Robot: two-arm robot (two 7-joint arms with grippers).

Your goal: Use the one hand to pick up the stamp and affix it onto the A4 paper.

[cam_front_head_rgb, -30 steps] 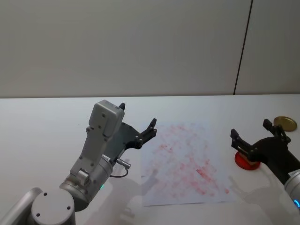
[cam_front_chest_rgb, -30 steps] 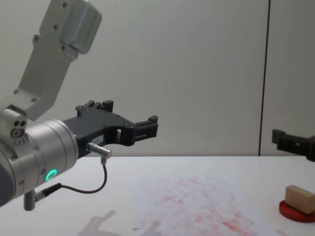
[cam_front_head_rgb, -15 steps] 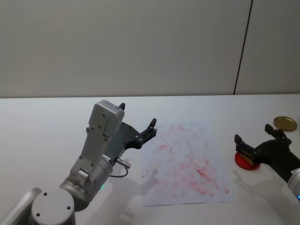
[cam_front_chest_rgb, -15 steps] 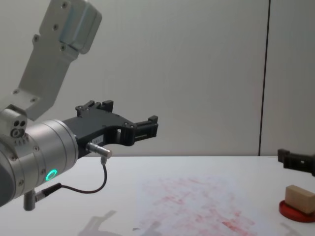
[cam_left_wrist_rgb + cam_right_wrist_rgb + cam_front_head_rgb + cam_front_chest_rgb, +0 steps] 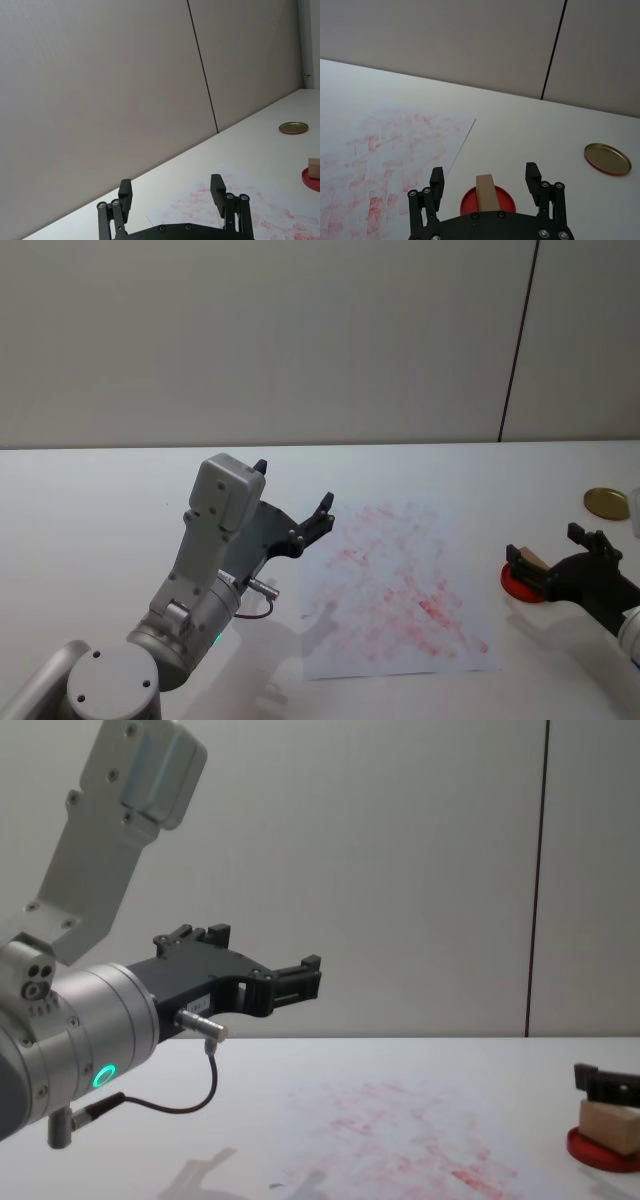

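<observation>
Hovering by the stamp (image 5: 487,194), right gripper (image 5: 484,171) gapes; left gripper (image 5: 170,180) idles aloft.

The left arm (image 5: 205,570) rises from the lower left with its elbow bent, and its silver wrist carries a lit green ring (image 5: 103,1074). The left claw (image 5: 295,485) points forward, raised and roughly level, with its two black fingers (image 5: 125,187) spread wide apart. The right arm (image 5: 628,632) enters at the lower right edge. The right claw (image 5: 547,543) reaches forward, held low, its slim fingers (image 5: 532,172) parted wide.
</observation>
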